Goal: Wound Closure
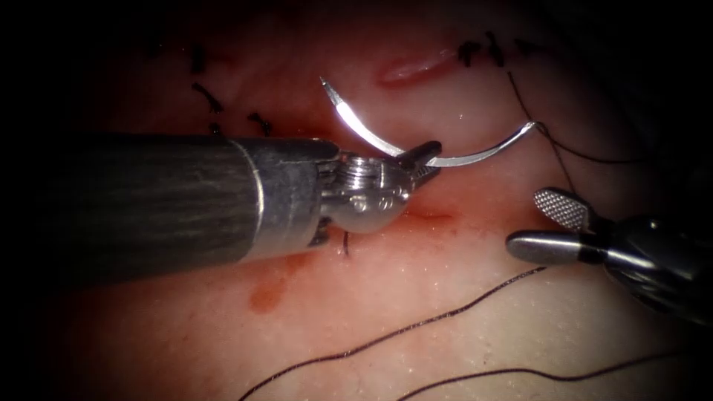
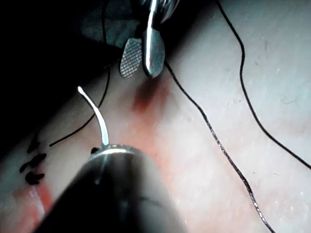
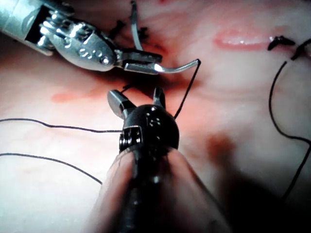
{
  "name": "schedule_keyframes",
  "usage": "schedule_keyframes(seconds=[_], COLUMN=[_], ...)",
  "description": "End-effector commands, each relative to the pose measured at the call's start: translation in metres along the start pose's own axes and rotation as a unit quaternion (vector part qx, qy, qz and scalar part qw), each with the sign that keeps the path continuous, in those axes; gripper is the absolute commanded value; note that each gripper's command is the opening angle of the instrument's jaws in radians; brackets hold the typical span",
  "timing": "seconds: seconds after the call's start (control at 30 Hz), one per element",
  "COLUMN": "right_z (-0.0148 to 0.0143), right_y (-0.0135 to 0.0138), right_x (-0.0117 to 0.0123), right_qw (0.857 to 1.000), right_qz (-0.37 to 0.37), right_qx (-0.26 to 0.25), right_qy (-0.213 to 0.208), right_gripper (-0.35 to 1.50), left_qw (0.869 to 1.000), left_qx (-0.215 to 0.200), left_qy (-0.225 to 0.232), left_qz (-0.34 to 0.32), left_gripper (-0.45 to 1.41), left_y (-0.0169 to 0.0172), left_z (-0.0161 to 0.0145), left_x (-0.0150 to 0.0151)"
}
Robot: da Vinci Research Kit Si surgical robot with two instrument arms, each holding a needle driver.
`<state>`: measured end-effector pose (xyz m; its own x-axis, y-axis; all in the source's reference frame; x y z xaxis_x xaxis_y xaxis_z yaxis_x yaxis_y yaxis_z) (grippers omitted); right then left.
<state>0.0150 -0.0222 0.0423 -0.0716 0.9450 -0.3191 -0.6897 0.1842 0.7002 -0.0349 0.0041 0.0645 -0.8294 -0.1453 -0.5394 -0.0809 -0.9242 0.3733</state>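
needle [image 1: 416, 145] mid-curve in left tool [image 1: 423, 162]

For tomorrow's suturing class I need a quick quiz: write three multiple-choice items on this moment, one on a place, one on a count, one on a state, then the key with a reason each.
1. Where does the left tool grip the needle?
A. at its point
B. near mid-curve
C. at the thread end

2. How many tools hold the needle?
A. none
B. one
C. two

3. The right tool has its jaws:
A. open, holding nothing
B. shut on thread
C. shut on tissue

Key: 1 B, both needle ends stick out free of the jaws. 2 B, the left tool alone grips it. 3 A, the jaws stand apart above the tissue.
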Motion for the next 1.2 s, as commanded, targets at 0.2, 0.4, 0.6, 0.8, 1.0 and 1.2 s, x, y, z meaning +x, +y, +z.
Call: schedule_keyframes(seconds=[0.2,0.4,0.6,0.8,1.0,1.2], right_z=[0.0036,0.0044,0.0044,0.0042,0.0049,0.0059], right_y=[0.0031,0.0048,0.0059,0.0053,0.0046,0.0038], right_x=[-0.0007,0.0007,0.0023,0.0026,0.0027,0.0026], right_qw=[1.000,0.995,0.990,0.983,0.983,0.985], right_qz=[0.015,0.072,0.088,0.084,0.074,0.058], right_qx=[-0.009,0.059,0.093,0.144,0.148,0.142], right_qy=[-0.007,0.024,0.063,0.071,0.076,0.084], right_gripper=[0.88,0.91,1.24,0.98,0.94,0.89], left_qw=[1.000,0.998,0.998,0.998,0.998,0.998], left_qx=[0.016,0.017,0.029,0.030,0.031,0.031], left_qy=[0.015,0.054,0.060,0.060,0.060,0.060], left_qz=[-0.007,-0.001,0.000,0.002,0.002,0.003], left_gripper=[-0.45,-0.45,-0.45,-0.45,-0.45,-0.45], left_y=[0.0000,0.0006,0.0009,0.0012,0.0014,0.0014], left_z=[0.0000,-0.0011,-0.0016,-0.0011,-0.0010,-0.0012], left_x=[0.0007,0.0009,0.0004,0.0002,0.0003,0.0005])
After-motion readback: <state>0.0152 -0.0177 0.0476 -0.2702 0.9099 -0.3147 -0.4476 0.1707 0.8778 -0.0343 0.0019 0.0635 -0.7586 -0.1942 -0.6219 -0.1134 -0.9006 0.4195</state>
